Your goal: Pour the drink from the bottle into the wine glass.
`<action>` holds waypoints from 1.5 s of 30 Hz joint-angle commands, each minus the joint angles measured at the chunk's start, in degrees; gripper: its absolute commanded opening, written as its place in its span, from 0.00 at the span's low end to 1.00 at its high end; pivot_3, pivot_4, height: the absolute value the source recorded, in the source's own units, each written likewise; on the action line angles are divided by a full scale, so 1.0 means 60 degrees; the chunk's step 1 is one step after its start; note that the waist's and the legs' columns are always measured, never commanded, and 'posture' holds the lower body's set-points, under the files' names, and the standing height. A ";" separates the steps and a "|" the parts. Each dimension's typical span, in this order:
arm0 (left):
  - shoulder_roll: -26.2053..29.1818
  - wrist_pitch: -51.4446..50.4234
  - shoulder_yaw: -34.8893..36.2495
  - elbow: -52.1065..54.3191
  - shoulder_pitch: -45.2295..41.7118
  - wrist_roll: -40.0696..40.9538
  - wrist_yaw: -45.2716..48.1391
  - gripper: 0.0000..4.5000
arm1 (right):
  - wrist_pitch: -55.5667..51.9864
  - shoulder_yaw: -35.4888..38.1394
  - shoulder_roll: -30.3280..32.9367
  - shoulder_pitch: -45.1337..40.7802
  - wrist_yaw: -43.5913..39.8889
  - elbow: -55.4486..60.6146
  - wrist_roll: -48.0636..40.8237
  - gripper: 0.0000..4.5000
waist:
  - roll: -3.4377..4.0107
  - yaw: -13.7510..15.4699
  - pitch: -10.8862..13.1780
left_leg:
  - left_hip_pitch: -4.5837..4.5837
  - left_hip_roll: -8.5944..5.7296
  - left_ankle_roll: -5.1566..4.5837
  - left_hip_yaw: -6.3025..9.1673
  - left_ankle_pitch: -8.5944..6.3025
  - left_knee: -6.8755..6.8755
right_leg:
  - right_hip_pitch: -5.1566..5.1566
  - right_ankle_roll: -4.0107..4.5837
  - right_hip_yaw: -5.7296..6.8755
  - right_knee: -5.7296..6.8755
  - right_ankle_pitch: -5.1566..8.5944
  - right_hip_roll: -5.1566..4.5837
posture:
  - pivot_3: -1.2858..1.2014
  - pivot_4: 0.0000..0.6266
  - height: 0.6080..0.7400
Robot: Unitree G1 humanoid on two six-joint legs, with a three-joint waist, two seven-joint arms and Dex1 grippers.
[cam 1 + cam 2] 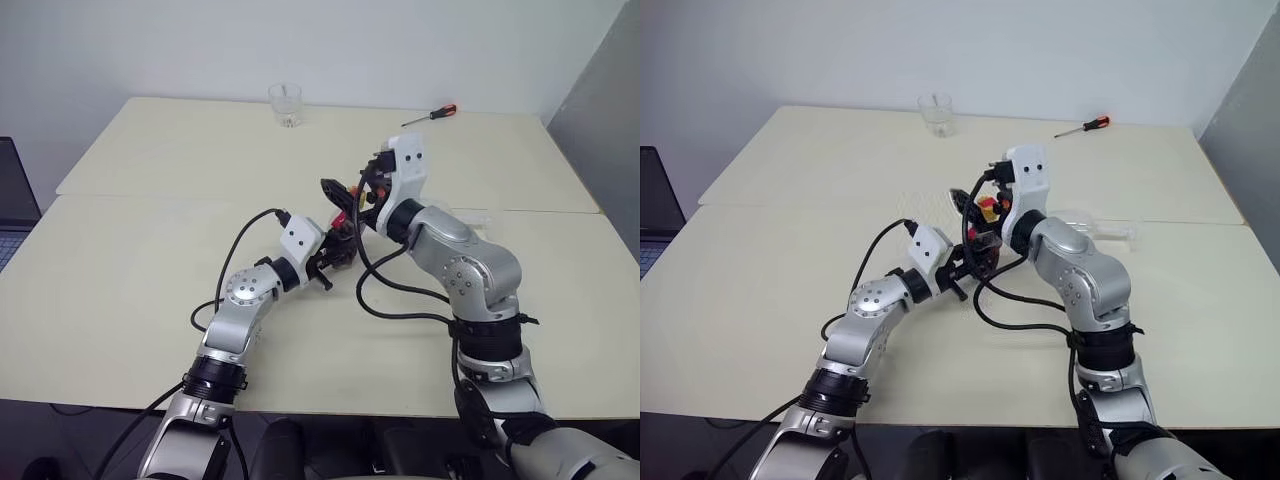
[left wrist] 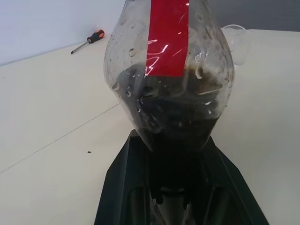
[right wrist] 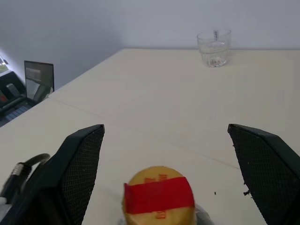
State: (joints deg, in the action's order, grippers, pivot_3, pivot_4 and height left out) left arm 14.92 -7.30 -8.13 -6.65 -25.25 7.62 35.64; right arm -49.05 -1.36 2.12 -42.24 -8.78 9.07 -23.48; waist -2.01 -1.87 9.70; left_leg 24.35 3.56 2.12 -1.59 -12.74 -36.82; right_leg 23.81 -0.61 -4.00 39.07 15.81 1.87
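My left hand (image 2: 171,187) is clamped on the small squat clear plastic bottle (image 2: 171,93), its two black fingers (image 2: 119,187) pressed against the lower body. The bottle stands upright in that grip, long axis vertical, neck and yellow-and-red cap (image 3: 159,194) pointing up, held above the pale cream desk (image 1: 130,260) near its middle. The dark, nearly black drink (image 2: 173,117) fills the lower bulge of the bottle; a red label strip (image 2: 168,37) runs up the clear part above it, with droplets clinging inside.

My left forearm reaches forward and angles toward my right, the hand level. My right hand (image 3: 166,164) comes in from the other side, just above the left one, level and aimed toward my left; its fingers (image 3: 79,164) stand wide apart on either side of the cap, not touching it.

Beyond both hands, at the far edge of the desk, stands a short clear tumbler (image 1: 285,104). Farther off to my right hand's side lies a red-handled screwdriver (image 1: 432,115).
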 commanded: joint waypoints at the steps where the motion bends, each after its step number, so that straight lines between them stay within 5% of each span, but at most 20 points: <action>1: -0.0030 0.0275 0.0111 0.0359 -0.0204 0.0057 0.0001 0.15 | 0.0379 0.0035 -0.0042 -0.0322 -0.0067 0.0004 0.0117 1.00 | 0.0000 0.0002 0.0000 | 0.0003 0.0001 0.0000 -0.0001 0.0000 0.0000 | 0.0003 0.0000 0.0000 0.0000 0.0000 0.0000 | 0.52 0.24 1.00; 45: -0.0071 0.0393 0.0032 0.0026 -0.0498 0.0036 0.0282 0.14 | -0.0460 0.0496 0.1118 0.1252 -0.0725 0.2169 -0.0986 1.00 | 0.0000 0.0005 0.0000 | 0.0055 -0.0001 0.0000 0.0009 0.0001 -0.0015 | 0.0054 0.0000 0.0002 0.0021 -0.0003 -0.0001 | 0.52 0.24 1.00</action>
State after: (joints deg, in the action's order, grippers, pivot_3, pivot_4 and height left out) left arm 14.61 -7.00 -8.64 -7.64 -26.68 7.54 37.09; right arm -52.06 0.76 8.54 -34.41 -12.48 19.46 -28.31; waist -2.01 -1.84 9.70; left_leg 24.69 3.55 2.12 -1.53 -12.74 -36.91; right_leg 24.13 -0.61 -3.99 39.20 15.79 1.86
